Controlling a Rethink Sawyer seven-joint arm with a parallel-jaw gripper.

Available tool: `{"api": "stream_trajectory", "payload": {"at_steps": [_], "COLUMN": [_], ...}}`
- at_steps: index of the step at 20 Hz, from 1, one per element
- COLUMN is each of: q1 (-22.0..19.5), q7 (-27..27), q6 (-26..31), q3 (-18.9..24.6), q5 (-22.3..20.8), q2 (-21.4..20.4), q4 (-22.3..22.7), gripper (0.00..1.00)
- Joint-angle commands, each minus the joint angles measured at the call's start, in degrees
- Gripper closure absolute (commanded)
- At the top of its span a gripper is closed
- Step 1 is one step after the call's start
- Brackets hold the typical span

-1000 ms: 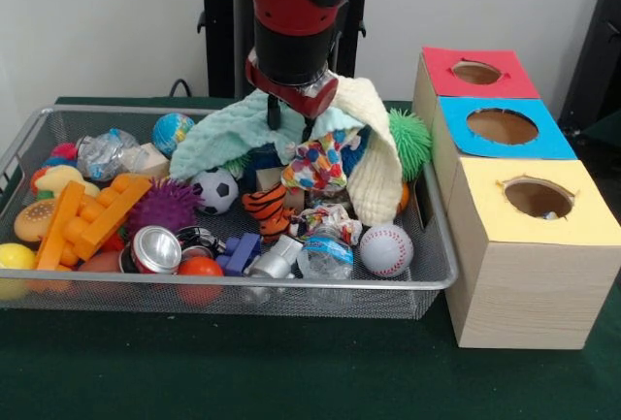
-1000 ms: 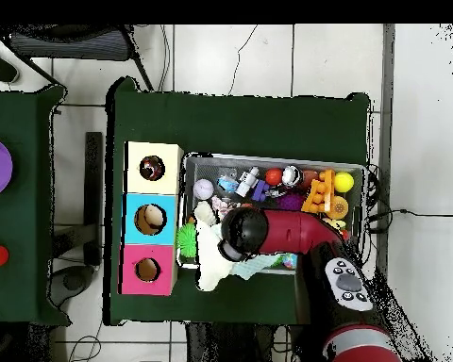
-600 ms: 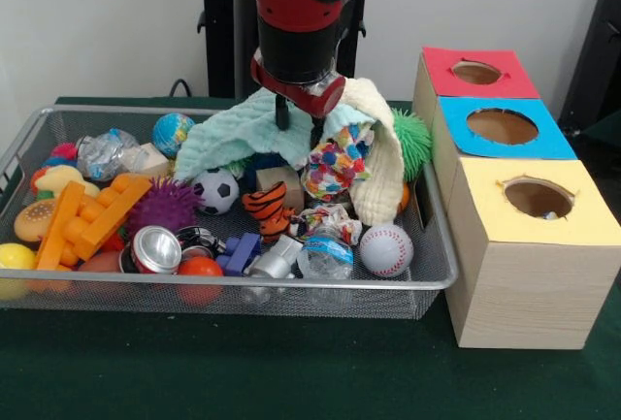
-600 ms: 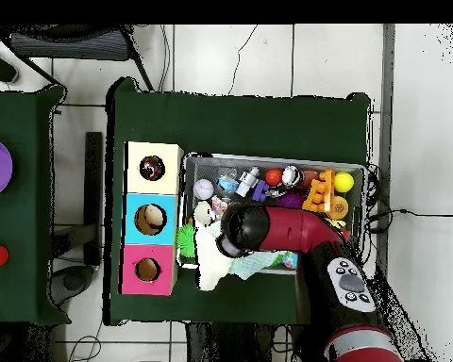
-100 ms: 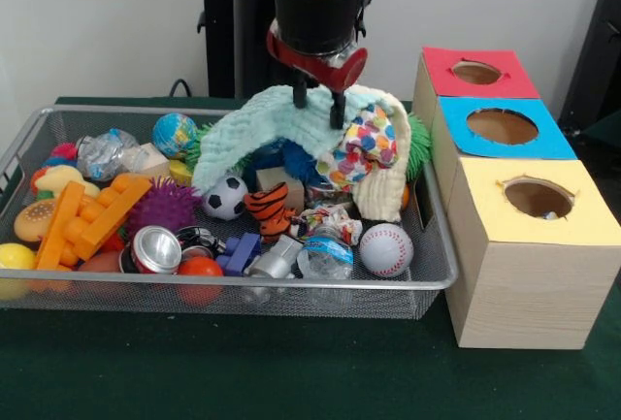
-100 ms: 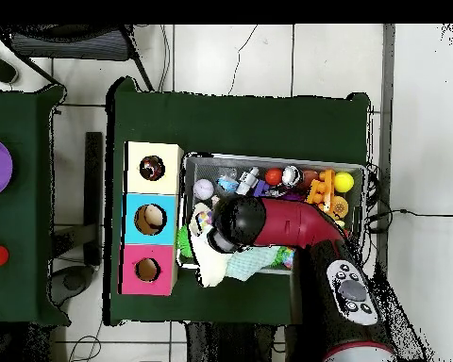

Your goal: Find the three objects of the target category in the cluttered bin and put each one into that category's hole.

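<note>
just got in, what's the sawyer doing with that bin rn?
The claw is open over a bundle of cloths in the wire bin: a mint green cloth, a cream cloth and a multicoloured dotted cloth all lie below it, their lower ends trailing among the toys. Nothing has gone over to the boxes yet; the red, blue and yellow holes sit beside the bin.

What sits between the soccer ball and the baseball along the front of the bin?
In the front view, between the soccer ball and the baseball lie the tiger-striped toy and a crumpled wrapper.
</note>
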Motion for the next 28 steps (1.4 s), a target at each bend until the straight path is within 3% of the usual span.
{"api": "stream_trajectory", "payload": {"at_steps": [1, 11, 14, 18, 22, 28], "q1": [0.25, -1.09, -1.36, -0.89, -1.11, 3.83], "q7": [-5.96, -6.26, -4.96, -3.02, 0.38, 10.68], "q6": [7.12, -1.1, -7.26, -9.22, -12.31, -20.59], "q3": [5.95, 9.56, 9.88, 9.76, 10.25, 3.81], "q5": [1.52, 2.72, 1.63, 1.39, 3.95, 4.13], "q2": [-2.93, -1.19, -1.91, -1.66, -1.35, -2.85], "q4": [-1.83, -1.4, -0.49, -0.79, 0.53, 0.95], "gripper": [0.0, 0.0, 0.0, 0.0, 0.0, 0.0]}}
